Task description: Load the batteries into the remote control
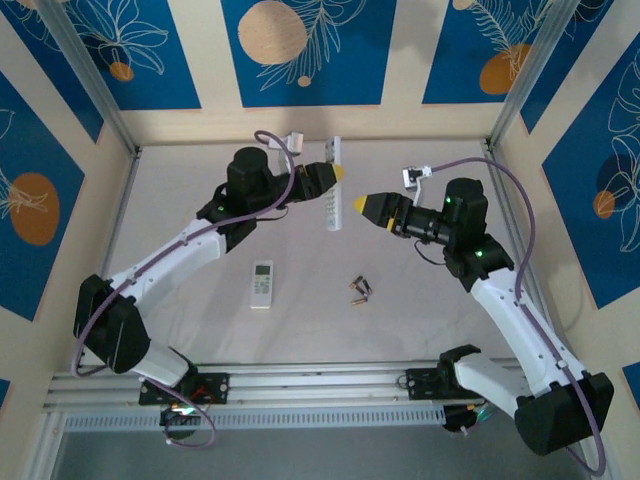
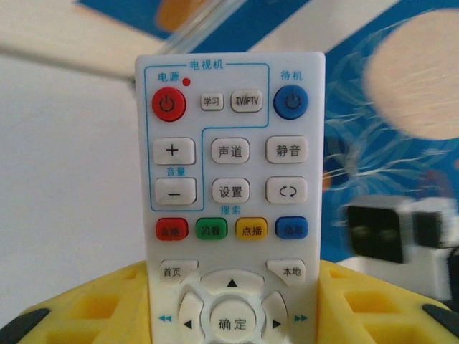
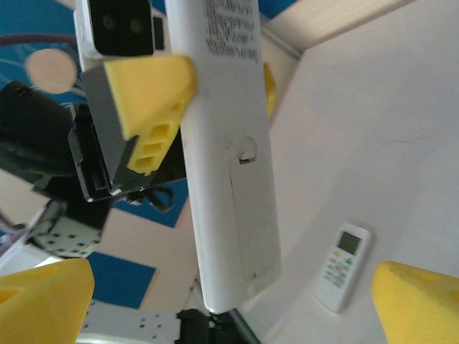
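- Nearest, at the near-left edge of the bench (image 1: 310, 335), the left arm (image 1: 165, 255) rises and reaches toward the far middle.
- Left of centre, a small white remote (image 1: 262, 284) lies flat on the bench, its screen end far.
- At the far middle, the left hand (image 1: 334, 176) grips the long white remote (image 1: 333, 212) by its sides, yellow fingers (image 2: 86, 312) clamped beside the navigation ring.
- That remote is held off the bench. Its button face is toward the left wrist, and its back, battery cover in place, is toward the right hand.
- On the bench, the batteries (image 1: 359, 290) lie in a small cluster nearer than the held remote, right of the small one.
- Just right of the long white remote, the right hand (image 1: 358, 205) stands wide and empty, not touching it.
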You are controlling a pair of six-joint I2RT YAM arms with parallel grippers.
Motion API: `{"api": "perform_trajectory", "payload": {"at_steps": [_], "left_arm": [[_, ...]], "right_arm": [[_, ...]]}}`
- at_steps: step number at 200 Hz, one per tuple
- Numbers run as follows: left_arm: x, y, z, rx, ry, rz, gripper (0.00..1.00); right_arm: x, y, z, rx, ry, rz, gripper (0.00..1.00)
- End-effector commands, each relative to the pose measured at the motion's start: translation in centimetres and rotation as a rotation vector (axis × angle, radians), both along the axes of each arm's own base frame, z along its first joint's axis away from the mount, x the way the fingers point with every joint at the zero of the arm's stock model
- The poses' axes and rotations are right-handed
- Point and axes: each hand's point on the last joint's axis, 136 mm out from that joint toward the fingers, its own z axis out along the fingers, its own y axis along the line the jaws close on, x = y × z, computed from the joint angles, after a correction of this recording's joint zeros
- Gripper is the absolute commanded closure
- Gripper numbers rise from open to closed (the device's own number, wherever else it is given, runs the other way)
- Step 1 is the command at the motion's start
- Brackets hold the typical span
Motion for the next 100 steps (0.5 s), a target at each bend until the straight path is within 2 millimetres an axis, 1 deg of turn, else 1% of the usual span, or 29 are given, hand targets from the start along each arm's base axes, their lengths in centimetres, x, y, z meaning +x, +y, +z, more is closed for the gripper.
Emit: {"api": "perform_trajectory", "payload": {"at_steps": [1,13,38,43,64,84,100], "left_arm": [[-2.7,-0.2,7.5,-0.242,-0.130,-0.148,0.65],[-3.0,-0.1,8.5,-0.275,-0.144,-0.158,0.64],[-3.7,0.1,9.7,-0.331,-0.159,-0.181,0.64],[-3.8,0.1,9.9,-0.341,-0.163,-0.187,0.64],[-3.9,-0.1,9.9,-0.375,-0.159,-0.206,0.65],[-3.4,-0.5,9.4,-0.399,-0.131,-0.219,0.65],[-3.3,-0.6,9.4,-0.428,-0.120,-0.239,0.65]], "right_arm": [[-1.4,1.6,3.2,0.092,-0.123,0.129,0.01],[-1.6,2.1,3.8,0.102,-0.151,0.151,0.01],[-1.6,3.3,4.5,0.104,-0.181,0.185,0.01],[-1.6,3.6,4.6,0.108,-0.185,0.193,0.03],[-1.3,4.2,5.3,0.125,-0.200,0.203,0.20],[-0.9,4.7,5.5,0.129,-0.198,0.206,0.28],[-0.6,4.9,5.8,0.141,-0.199,0.206,0.36]]}}
